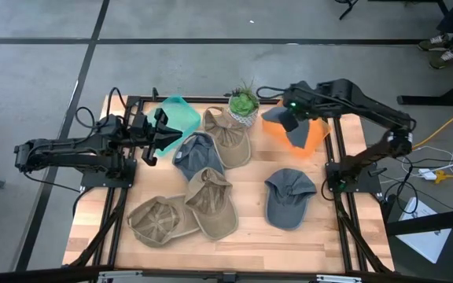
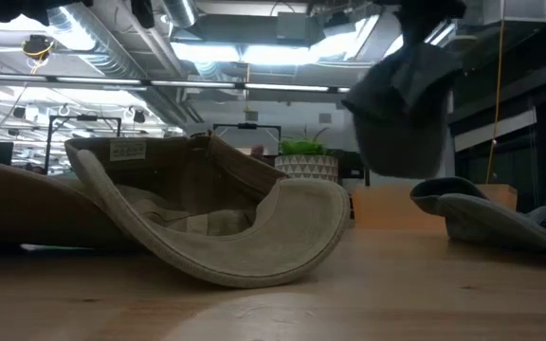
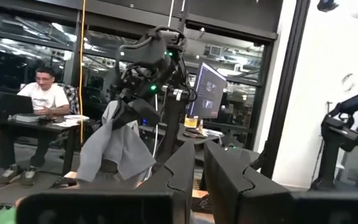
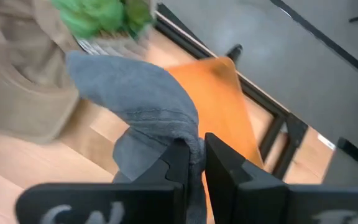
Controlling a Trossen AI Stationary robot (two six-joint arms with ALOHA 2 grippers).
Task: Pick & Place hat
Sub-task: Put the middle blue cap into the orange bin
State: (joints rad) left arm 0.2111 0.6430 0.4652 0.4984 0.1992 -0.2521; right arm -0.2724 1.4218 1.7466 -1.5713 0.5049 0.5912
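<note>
- I have the right gripper [image 1: 287,118] at the table's far right corner, its jaws pinched tight on a grey hat [image 1: 297,130] that hangs limp over the orange bin [image 1: 314,134].
- The right wrist view shows the grey hat's soft cloth [image 4: 148,112] bunched between my dark fingers [image 4: 179,165], with the orange bin [image 4: 219,106] underneath.
- The left gripper [image 1: 166,130] sits at the far left, beside the teal bin [image 1: 181,116]; its jaws are nearly together and hold nothing.
- Open room: bare wood [image 1: 321,228] shows along the near right of the table, and a narrow strip of it between the blue-grey cap [image 1: 289,196] and the tan caps.
- The middle is crowded: a tan cap [image 1: 211,203] overlaps another tan cap [image 1: 160,220] near the front, while a dark blue cap [image 1: 197,153] touches a third tan cap [image 1: 226,135] farther back.
- A potted plant [image 1: 244,104] stands at the far edge between the two bins.
- Only the low view gives me height: the grey hat [image 2: 406,114] hangs clear above the tabletop, and a tan cap [image 2: 216,223] lies brim up, showing a suede-like curve.
- The left wrist view shows the room behind: the right arm [image 3: 148,68] holding the drooping grey hat [image 3: 114,149], and a person [image 3: 41,99] seated at a desk.
</note>
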